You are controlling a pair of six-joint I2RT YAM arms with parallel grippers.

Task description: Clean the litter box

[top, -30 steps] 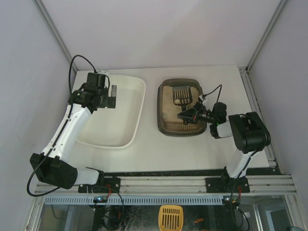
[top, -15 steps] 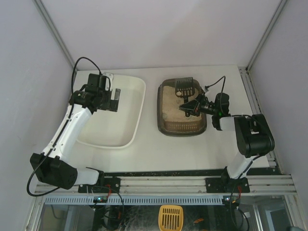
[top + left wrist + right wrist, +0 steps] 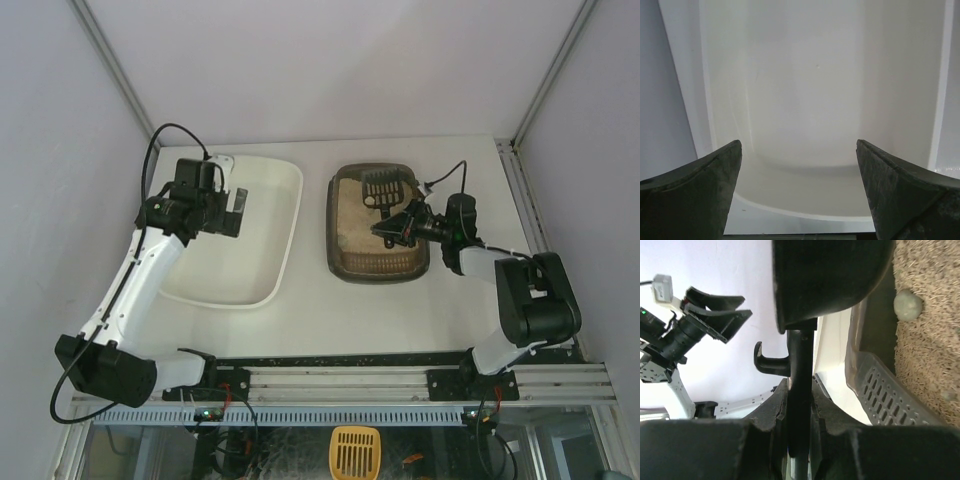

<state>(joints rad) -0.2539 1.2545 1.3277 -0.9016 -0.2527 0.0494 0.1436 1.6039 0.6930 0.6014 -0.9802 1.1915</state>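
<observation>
The litter box [image 3: 378,270] is sitting on the tabletop [image 3: 400,310] right of centre, just beside the larger white tray [image 3: 285,235] but not touching it, and beige litter [image 3: 352,225] is covering its floor. The right fingers [image 3: 393,230] are reaching in over the box's right rim and clenching the handle of a black scoop [image 3: 383,187], whose slotted head is lying at the far end of the box, over the litter. In the right wrist view these fingers [image 3: 715,450] are pressing the scoop's [image 3: 800,385] thin handle from both sides, and its dark head is filling the top of the picture. There too, a small rounded grey clump [image 3: 908,305] is resting on the litter [image 3: 925,355] close to the box's inner wall. Whether the scoop's head is touching the litter or hanging just above it is not showing clearly. The left fingers [image 3: 237,200] are hovering over the far left part of the white tray, spread wide and grasping nothing. In the left wrist view the two dark fingers [image 3: 700,195] are standing well apart at the bottom corners, with the tray's glossy floor [image 3: 805,90] and its curved near wall showing between them
</observation>
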